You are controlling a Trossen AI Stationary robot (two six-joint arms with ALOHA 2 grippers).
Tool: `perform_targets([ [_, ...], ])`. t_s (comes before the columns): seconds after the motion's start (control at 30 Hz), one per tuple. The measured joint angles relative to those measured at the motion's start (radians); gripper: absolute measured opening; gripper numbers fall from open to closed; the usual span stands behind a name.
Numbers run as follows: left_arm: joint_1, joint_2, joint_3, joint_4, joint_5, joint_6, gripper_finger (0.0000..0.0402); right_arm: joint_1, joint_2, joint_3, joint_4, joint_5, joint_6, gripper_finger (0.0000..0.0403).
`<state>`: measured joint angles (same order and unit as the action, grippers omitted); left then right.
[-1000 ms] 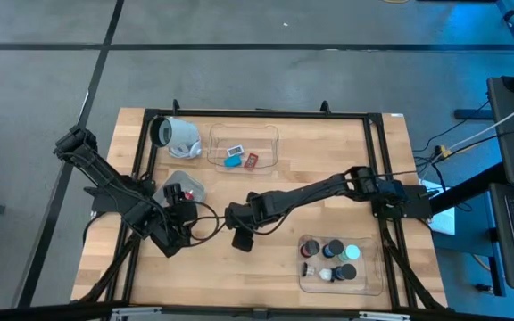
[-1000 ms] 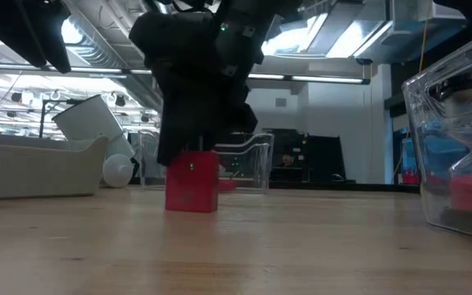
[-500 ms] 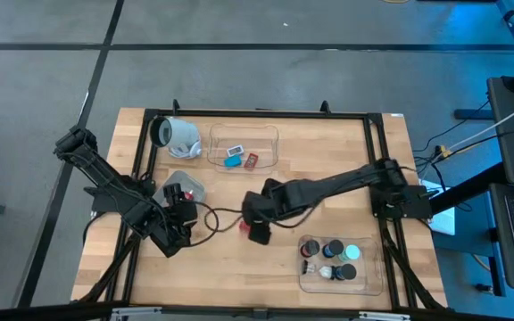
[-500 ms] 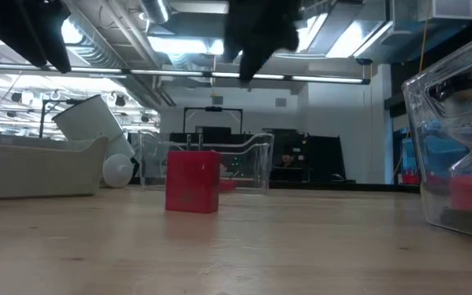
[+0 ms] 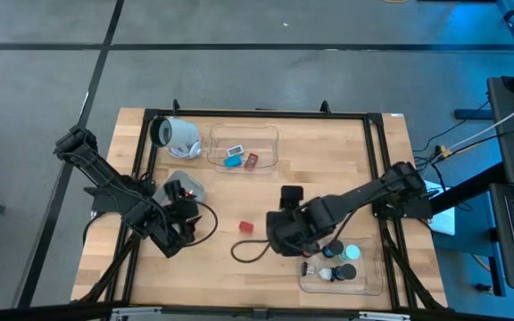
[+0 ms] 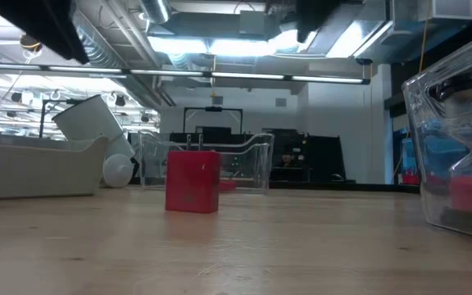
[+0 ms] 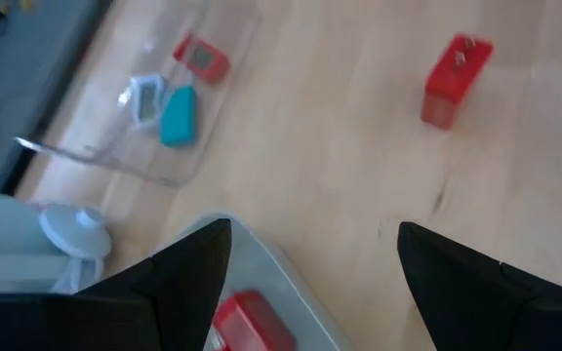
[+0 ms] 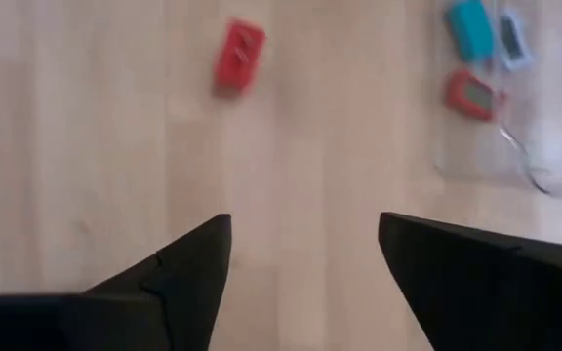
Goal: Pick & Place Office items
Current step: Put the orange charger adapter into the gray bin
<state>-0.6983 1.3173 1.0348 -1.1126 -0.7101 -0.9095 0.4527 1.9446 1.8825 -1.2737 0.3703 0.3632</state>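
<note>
A red block [image 5: 246,226] stood on the pale wood-grain surface [image 5: 328,165]. The far clear tray [image 5: 266,135] held a teal piece [image 5: 232,161], a white piece [image 5: 236,150] and a red piece [image 5: 251,160]. The near clear tray [image 5: 309,283] held black pucks [image 5: 335,249], a teal puck [image 5: 353,253] and a white one [image 5: 326,275]. The cylinder [image 5: 183,135] was white-grey. Both arms were black. The floor was grey.

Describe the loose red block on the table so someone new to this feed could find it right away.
Start at the wooden table in the high view and look at its bare middle, between the left gripper and the right gripper. The red block stands there alone on the wood. Unlike the other red pieces, it sits in no clear tray.
</note>
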Motion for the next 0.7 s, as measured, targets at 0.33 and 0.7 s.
perform_targets([
  [0.33, 0.001, 0.001, 0.0, 0.222, -0.052, 0.216, 0.0292, 0.018, -0.147, -0.409, 0.153, -0.023, 0.052, 0.0262],
  [0.7, 0.083, 0.117, 0.0, 0.54, 0.036, 0.552, 0.0292, 0.06, -0.61, -0.912, 0.566, 0.113, 0.228, 0.0262],
])
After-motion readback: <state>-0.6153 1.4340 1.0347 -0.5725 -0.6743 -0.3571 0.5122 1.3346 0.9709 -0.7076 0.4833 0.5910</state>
